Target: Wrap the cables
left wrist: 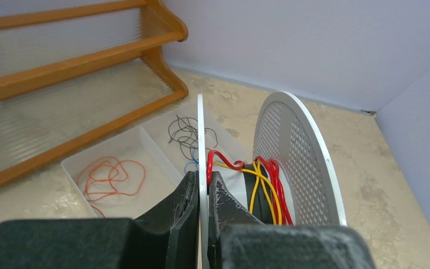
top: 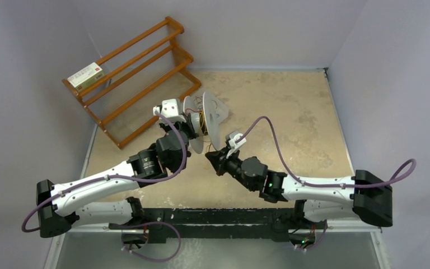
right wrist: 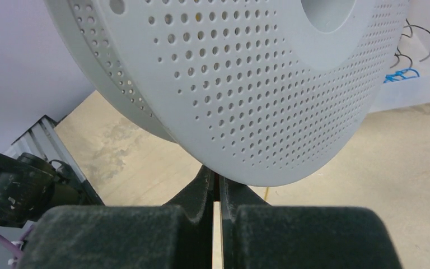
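**Desk:** Who has the reel at centre frame?

**Photographer:** The left gripper (left wrist: 201,182). Its jaws are clamped on the thin rim of one flange of the white perforated plastic spool (left wrist: 302,151), which stands on edge above the beige stone-patterned tabletop (top: 297,106).

**Desk:** And the right gripper (right wrist: 217,178)?

**Photographer:** It sits just beneath the lower rim of a perforated flange, jaws drawn to a slit. Whether a strand is pinched there cannot be told.

**Desk:** The cables?

**Photographer:** A bright red cable (left wrist: 271,179) and a thin yellow wire (left wrist: 256,193) lie wound on the hub between the flanges. Loose ones sit in the clear divided plastic tray (left wrist: 155,147) behind. An orange-red loop (left wrist: 112,176) is in its left compartment, thin black wires (left wrist: 187,131) and a blue strand (left wrist: 190,166) in the right.

**Desk:** Room to move?

**Photographer:** Bare tabletop runs right of the spool to the wall (top: 364,45). The slatted wooden rack (top: 140,78) fills the upper left corner.
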Available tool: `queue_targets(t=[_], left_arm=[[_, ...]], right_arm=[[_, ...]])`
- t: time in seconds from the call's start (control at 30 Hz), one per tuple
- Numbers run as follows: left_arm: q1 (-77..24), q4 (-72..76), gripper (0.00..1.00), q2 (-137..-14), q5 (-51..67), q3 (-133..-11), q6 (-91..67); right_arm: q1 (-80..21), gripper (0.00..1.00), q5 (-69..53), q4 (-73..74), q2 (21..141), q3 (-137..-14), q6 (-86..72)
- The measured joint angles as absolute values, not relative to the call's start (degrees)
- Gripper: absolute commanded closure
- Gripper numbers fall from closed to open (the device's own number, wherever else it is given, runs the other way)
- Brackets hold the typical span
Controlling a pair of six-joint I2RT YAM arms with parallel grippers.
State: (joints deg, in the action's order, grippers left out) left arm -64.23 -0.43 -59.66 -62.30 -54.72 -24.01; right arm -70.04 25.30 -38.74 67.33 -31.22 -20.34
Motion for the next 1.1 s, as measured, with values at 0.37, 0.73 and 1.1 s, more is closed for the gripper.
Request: queue_targets(t=[0.37,0.73,1.1], left_arm=[[-64.1,-3.3,1.00,-63.9,-58.8,-52.5,-42.9],[-63.9,7.8,1.00,-72.2,-54.2,-43.2,-60.0],[-63.4,15.6,1.00,-80.3,-49.7,-39.4,-67.9]], right_arm=[[-70.6,1.00,31.1,-23.9,53.6,-27.6,-24.1],[-70.7,1.00,36.7,-7.4,48.1,-26.5,-31.2],[-70.7,1.00,40.3,-2.7,53.8,-24.7,-40.5]])
